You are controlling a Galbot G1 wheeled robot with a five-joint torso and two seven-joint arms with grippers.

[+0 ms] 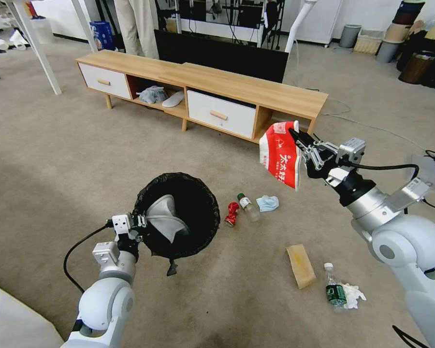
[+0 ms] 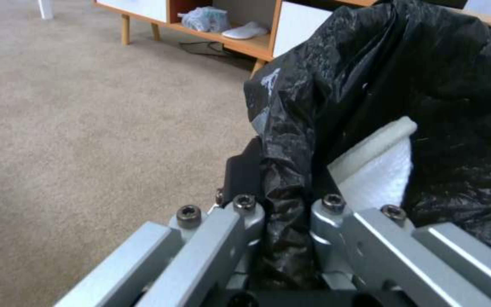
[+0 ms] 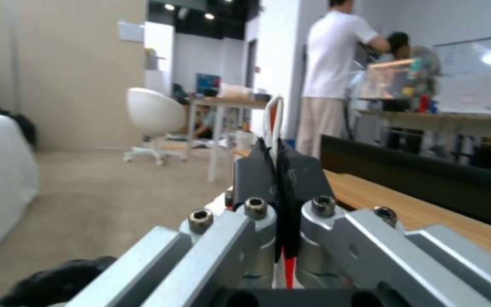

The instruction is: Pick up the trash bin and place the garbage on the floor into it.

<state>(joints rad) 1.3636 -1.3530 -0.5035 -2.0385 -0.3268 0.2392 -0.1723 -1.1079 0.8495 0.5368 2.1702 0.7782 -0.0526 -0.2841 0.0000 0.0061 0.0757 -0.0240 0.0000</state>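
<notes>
Two claws at work, both loaded. Biggest thing behind is the wooden cabinet (image 1: 237, 92) w/ white drawers, standing on the floor (image 1: 58, 159), a beige carpet; grey bundle (image 1: 152, 94) and white slipper (image 1: 173, 99) sit in its open shelf. Next, the trash bin (image 1: 179, 217), black bag liner crinkled over the rim, held up off the carpet at front left, tilted so its mouth faces the camera; a pale foam-like piece (image 1: 166, 220) lies inside, knotted bag tail (image 1: 172, 268) dangles below. Left claw (image 1: 139, 223) is clamped on the bin's left rim, fingers (image 2: 245, 213) pinching bag + rim btwn them in the left wrist view. Right claw (image 1: 299, 142) is up in the air on the right, near the cabinet's end, closed tight on the top edge of the red-and-white snack bag (image 1: 280, 157), which hangs below it, well apart from the bin. Rest of the garbage lies on the carpet: brown paper bag (image 1: 300, 266) front right; clear bottle w/ dark label (image 1: 334, 290) just beside white tissue (image 1: 353, 295); 2nd clear bottle (image 1: 249, 208) btwn crushed red can (image 1: 232, 214) and pale blue face mask (image 1: 268, 203), all near the bin's right side.
</notes>
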